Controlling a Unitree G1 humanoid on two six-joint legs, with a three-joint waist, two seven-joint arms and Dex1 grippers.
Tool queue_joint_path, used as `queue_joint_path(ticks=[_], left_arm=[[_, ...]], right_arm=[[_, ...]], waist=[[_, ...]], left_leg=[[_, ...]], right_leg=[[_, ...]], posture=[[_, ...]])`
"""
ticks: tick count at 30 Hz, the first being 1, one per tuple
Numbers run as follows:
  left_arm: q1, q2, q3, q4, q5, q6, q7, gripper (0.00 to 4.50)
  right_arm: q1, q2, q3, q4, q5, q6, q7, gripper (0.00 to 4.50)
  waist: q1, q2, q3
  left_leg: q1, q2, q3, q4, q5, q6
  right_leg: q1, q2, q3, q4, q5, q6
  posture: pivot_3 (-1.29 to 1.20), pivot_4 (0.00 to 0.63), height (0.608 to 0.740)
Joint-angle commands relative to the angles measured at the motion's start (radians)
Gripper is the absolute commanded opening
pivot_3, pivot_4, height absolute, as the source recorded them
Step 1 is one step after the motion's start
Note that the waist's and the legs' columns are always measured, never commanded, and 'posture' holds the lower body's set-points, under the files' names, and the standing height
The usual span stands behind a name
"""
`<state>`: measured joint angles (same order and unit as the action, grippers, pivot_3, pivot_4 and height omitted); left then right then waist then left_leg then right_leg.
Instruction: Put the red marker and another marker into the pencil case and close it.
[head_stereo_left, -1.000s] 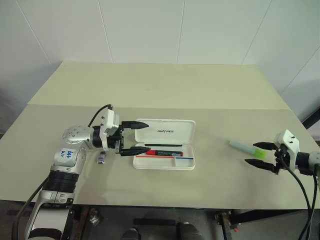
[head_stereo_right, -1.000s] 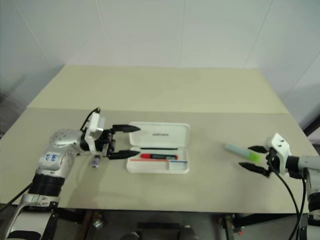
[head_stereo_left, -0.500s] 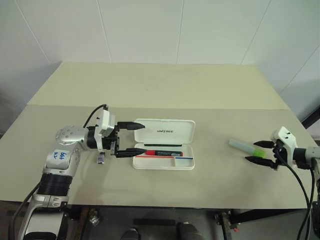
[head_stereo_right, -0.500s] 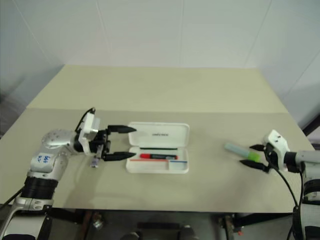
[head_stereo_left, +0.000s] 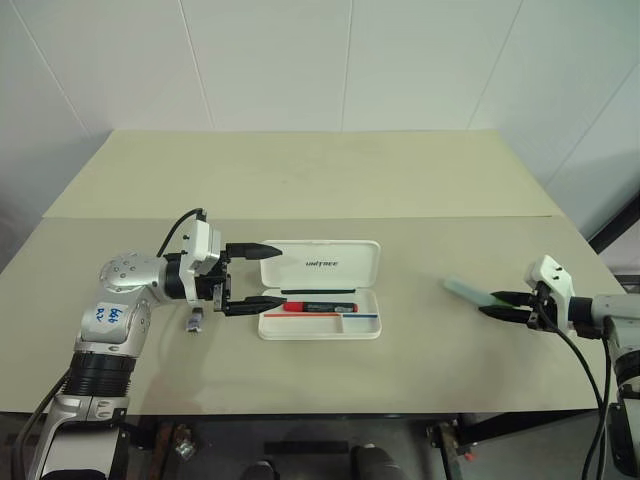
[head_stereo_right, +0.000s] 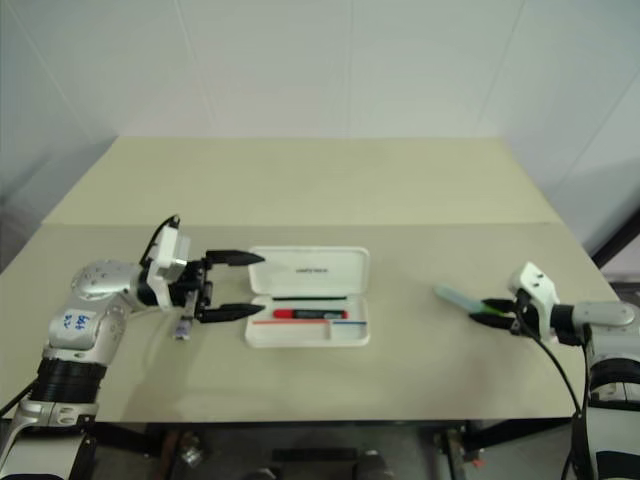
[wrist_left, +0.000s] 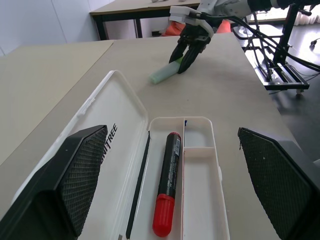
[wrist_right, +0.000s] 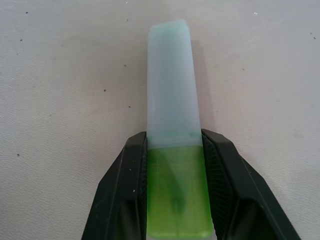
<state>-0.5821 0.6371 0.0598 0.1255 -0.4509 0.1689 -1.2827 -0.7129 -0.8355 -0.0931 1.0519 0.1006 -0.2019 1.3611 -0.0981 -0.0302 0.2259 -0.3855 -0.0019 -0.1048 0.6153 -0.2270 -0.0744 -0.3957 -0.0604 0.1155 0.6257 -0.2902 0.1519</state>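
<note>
Lengthwise between pinching right fingers (wrist_right: 172, 192), pale highlighter (wrist_right: 172, 95), green end wristward; left fingers (head_stereo_left: 262, 274) spread.

The highlighter's (wrist_right: 174, 125) green end runs off the right wrist view's edge, its sides covered by the right gripper's (wrist_right: 175, 190) fingers (wrist_right: 125, 190). In the head views the same end is hidden between those fingers. A small object (head_stereo_left: 196, 322) on the bench (head_stereo_left: 320, 190) beside the left gripper (head_stereo_left: 262, 274) is too small to identify. The lettering on the case (head_stereo_left: 330, 262) is partly covered in the left wrist view.
</note>
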Motion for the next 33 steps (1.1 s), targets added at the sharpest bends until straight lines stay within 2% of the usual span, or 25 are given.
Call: queue_joint_path(ticks=[1,7,13,18,21,26,33], left_arm=[[-0.013,0.004,0.015,-0.010,-0.013,-0.017,-0.003,4.50],[0.007,0.026,0.026,-0.001,-0.015,-0.021,-0.025,4.50],[0.037,0.063,0.042,0.022,-0.010,-0.032,-0.049,4.50],[0.079,0.079,0.058,0.022,-0.007,-0.044,-0.043,4.50],[0.097,0.085,0.069,0.031,-0.004,-0.053,-0.031,4.50],[0.133,0.106,0.093,0.044,0.001,-0.061,-0.021,4.50],[0.171,0.128,0.118,0.055,0.003,-0.068,-0.009,4.50]], right_arm=[[0.013,0.016,-0.003,-0.082,0.026,-0.007,0.022,1.22],[0.093,0.008,-0.012,-0.387,0.120,0.155,0.093,1.22],[0.220,-0.028,-0.001,-0.726,0.192,0.345,0.104,1.22],[0.280,-0.042,0.035,-0.984,0.213,0.542,0.037,1.22],[0.293,-0.012,0.063,-1.114,0.230,0.615,-0.023,1.22],[0.270,0.047,0.126,-1.236,0.241,0.713,-0.113,1.22],[0.197,0.115,0.231,-1.260,0.220,0.739,-0.168,1.22]], waist=[[-0.003,0.000,0.000],[0.006,0.001,0.000],[0.019,0.001,0.000],[0.016,0.001,0.000],[0.018,0.001,0.000],[0.017,0.001,0.000],[0.022,0.001,0.000]], left_leg=[[0.000,0.000,0.000,0.000,0.000,0.000],[-0.001,0.000,0.000,0.000,0.000,0.000],[-0.001,0.000,-0.001,-0.001,0.000,0.000],[-0.001,0.000,-0.001,-0.001,0.000,0.000],[-0.001,0.000,-0.001,-0.001,0.000,0.000],[-0.002,0.000,-0.001,-0.001,0.000,0.000],[-0.003,0.000,-0.001,-0.002,-0.001,0.000]], right_leg=[[0.000,0.000,0.000,0.000,0.000,0.000],[0.000,0.000,0.000,0.000,0.000,0.000],[-0.001,-0.001,0.000,0.000,0.000,0.000],[-0.001,-0.001,-0.001,0.000,0.000,0.000],[-0.001,-0.001,-0.001,0.000,-0.001,-0.001],[-0.001,-0.001,-0.001,-0.002,-0.001,-0.001],[-0.002,-0.001,-0.001,-0.004,-0.001,-0.001]], posture=[[0.00,0.150,0.740],[0.00,0.150,0.740],[0.00,0.150,0.740],[0.00,0.150,0.740],[0.00,0.150,0.740],[0.00,0.150,0.740],[0.00,0.150,0.740]])
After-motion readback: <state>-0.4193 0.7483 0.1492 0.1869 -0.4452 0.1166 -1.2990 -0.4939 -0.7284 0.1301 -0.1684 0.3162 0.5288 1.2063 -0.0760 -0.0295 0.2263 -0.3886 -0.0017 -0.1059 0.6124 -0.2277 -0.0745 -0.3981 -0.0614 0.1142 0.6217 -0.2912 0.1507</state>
